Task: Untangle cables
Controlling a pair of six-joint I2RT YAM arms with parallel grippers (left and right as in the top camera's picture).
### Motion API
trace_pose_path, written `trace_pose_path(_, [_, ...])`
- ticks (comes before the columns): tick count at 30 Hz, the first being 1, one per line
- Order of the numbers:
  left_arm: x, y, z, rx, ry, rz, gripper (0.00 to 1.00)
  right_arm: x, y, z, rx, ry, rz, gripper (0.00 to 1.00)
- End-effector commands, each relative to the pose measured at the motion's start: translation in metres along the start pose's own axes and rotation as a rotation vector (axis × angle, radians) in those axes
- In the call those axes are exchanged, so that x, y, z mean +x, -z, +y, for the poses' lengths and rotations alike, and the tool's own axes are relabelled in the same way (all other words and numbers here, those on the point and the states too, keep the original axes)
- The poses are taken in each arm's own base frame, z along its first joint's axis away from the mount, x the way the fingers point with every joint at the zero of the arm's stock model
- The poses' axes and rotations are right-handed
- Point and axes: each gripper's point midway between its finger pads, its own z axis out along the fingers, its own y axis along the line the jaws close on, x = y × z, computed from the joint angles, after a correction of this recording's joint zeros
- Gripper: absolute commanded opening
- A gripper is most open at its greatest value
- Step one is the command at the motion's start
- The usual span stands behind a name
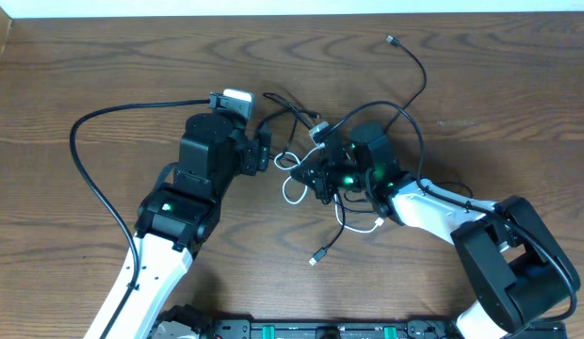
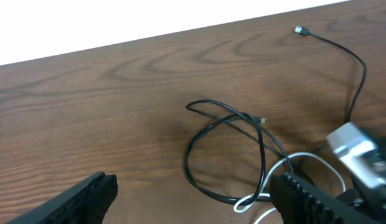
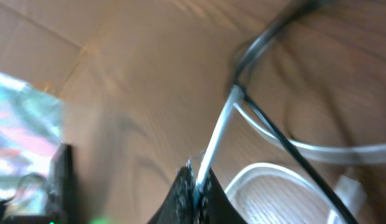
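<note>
A tangle of thin black cables and one white cable lies mid-table between the arms. My right gripper is shut on the white cable, which runs taut up from the fingertips, with a black cable crossing it. My left gripper is open and empty just left of the tangle. In the left wrist view its jaws frame a black loop and the white cable. One black cable runs to a plug at the far right.
Another plug end lies toward the front. The left arm's thick black cable loops at the left. The table's back edge meets a white surface. The right wrist's grey camera shows in the left wrist view.
</note>
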Motion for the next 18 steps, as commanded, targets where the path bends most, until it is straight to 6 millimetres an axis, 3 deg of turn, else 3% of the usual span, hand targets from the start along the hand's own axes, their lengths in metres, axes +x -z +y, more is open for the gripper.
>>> trace_pose_path(1, [-0.01, 0.002, 0.007, -0.022, 0.031, -0.018, 0.83, -0.019, 0.014, 0.032, -0.184, -0.02, -0.019, 0.01])
trace_pose_path(10, [-0.009, 0.002, 0.002, 0.02, 0.042, -0.015, 0.84, -0.133, 0.11, 0.104, -0.344, 0.158, -0.39, 0.01])
trace_pose_path(14, [-0.009, 0.002, -0.001, 0.037, 0.042, -0.014, 0.83, -0.169, 0.153, 0.126, -0.348, 0.232, -0.488, 0.01])
trace_pose_path(18, [-0.009, 0.003, -0.014, 0.111, 0.041, -0.011, 0.83, -0.197, 0.176, 0.141, -0.337, 0.282, -0.532, 0.01])
